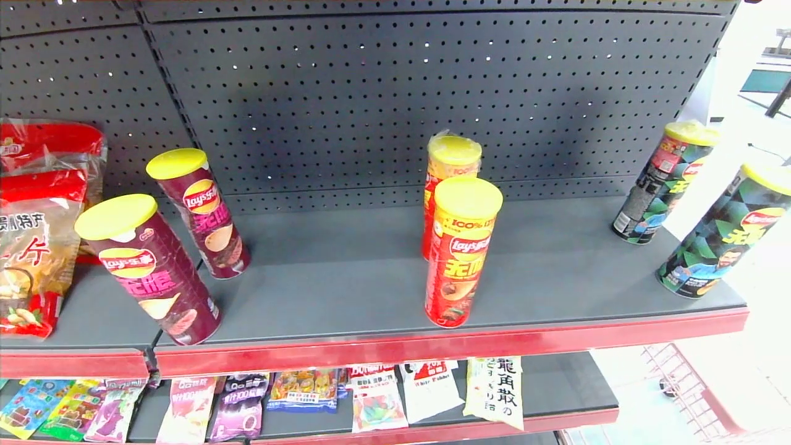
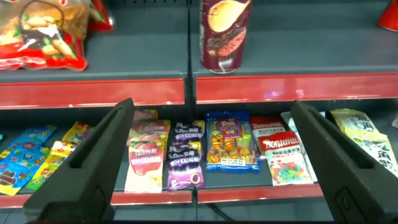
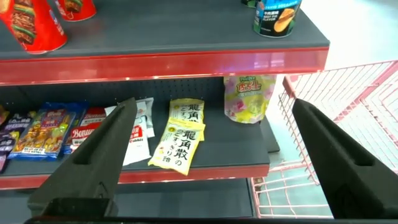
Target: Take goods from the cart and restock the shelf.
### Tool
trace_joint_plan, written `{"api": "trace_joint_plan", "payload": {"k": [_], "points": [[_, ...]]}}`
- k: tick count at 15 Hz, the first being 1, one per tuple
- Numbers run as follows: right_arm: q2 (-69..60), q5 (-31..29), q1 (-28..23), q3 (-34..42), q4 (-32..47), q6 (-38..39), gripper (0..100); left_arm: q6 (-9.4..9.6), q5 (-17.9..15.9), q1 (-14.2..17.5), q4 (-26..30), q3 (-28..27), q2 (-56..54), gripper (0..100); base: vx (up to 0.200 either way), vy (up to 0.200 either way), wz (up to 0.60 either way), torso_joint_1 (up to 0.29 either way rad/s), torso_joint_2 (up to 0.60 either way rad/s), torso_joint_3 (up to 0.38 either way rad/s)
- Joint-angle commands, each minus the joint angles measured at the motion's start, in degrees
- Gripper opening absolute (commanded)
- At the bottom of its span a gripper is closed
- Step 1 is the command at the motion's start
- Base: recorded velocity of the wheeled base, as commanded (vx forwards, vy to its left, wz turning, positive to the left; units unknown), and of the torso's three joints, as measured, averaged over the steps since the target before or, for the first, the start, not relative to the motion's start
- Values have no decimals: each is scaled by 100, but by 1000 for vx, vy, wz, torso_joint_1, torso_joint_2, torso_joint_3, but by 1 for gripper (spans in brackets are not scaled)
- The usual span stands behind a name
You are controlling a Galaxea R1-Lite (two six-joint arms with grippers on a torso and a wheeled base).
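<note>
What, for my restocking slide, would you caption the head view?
Paired maroon cans, red cans and green cans stand on the grey shelf, snack bags at its left end.

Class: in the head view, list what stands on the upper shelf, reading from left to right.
Red plastic snack bags → front maroon crisp tube with yellow lid → rear maroon tube → rear red tube → front red tube → rear black-and-green tube → front black-and-green tube.

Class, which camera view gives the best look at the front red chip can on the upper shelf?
The head view: the front red chip can stands there whole, lid to base. The right wrist view catches its lower part; the left wrist view a red sliver at the edge, probably its base.
</note>
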Motion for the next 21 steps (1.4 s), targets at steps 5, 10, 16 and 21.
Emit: {"api": "trace_joint_plan", "payload": {"k": [5, 10, 16, 21], "points": [[0, -1, 6, 0, 2, -1, 100, -4, 1, 5, -2, 0, 7, 100, 0, -160, 0, 1, 2, 1], [0, -1, 6, 0, 2, -1, 100, -4, 1, 5, -2, 0, 7, 100, 0, 0, 0, 0, 0, 0], [0, -10, -2, 0, 2, -10, 100, -4, 1, 5, -2, -9, 7, 100, 0, 0, 0, 0, 0, 0], [0, -27, 6, 0, 2, -19, 100, -4, 1, 5, -2, 0, 7, 100, 0, 0, 0, 0, 0, 0]]}}
